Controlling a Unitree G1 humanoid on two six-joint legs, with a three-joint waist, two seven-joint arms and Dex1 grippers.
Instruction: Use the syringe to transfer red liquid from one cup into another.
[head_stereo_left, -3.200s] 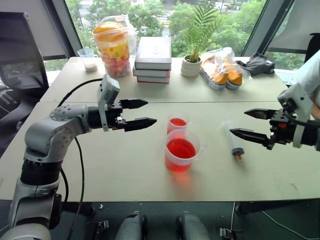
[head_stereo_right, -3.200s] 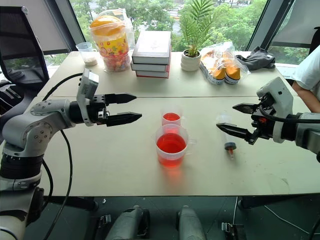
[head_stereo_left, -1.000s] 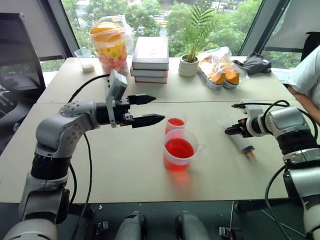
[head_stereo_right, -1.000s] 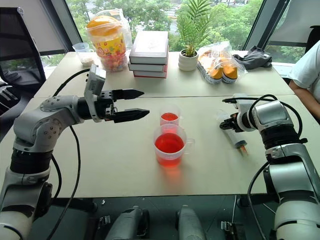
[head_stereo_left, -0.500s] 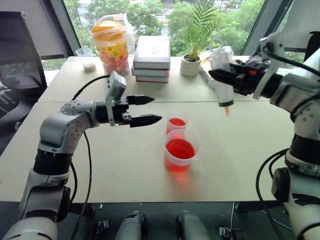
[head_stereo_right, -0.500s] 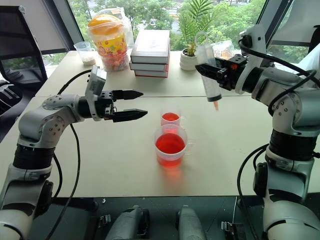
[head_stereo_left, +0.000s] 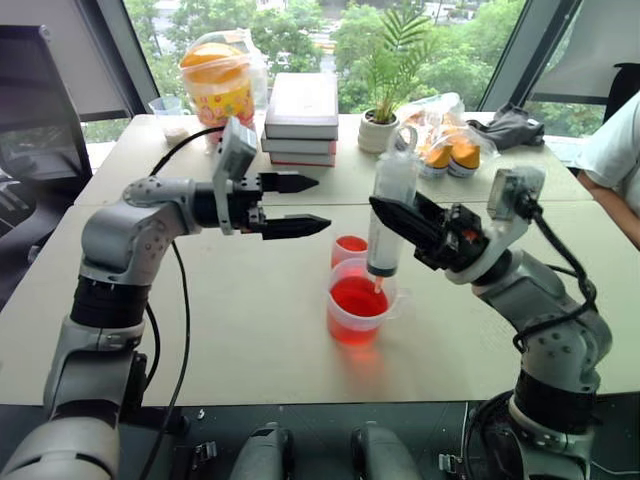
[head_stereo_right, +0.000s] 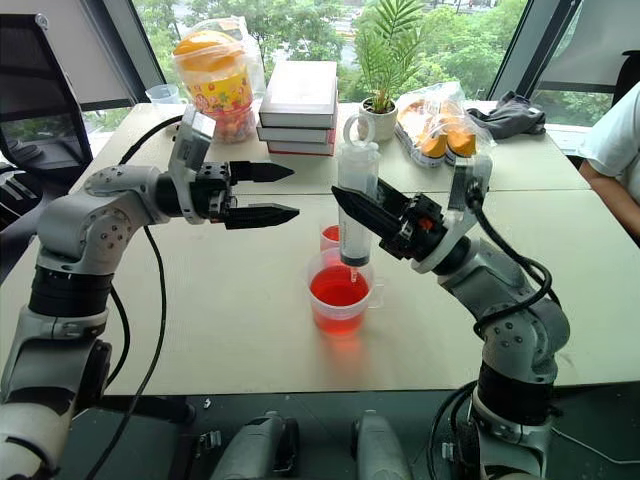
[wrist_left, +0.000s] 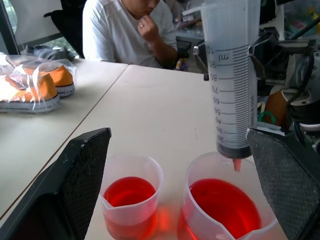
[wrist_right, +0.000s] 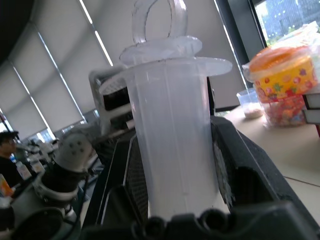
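Note:
My right gripper is shut on the syringe and holds it upright. The barrel looks empty, and the orange tip hangs just above the red liquid in the wider cup. The smaller cup, also holding red liquid, stands right behind the wider one. My left gripper hovers open above the table to the left of both cups. Its fingers point level toward them, with nothing between.
Along the table's far side are a jar of sweets, a stack of books, a potted plant, bagged orange items and a dark cloth. A person sits at the right end.
My right gripper lifted the syringe off the table at the right, swung it left and turned it upright over the wider cup. My left gripper stays open and drifts slightly right and up.

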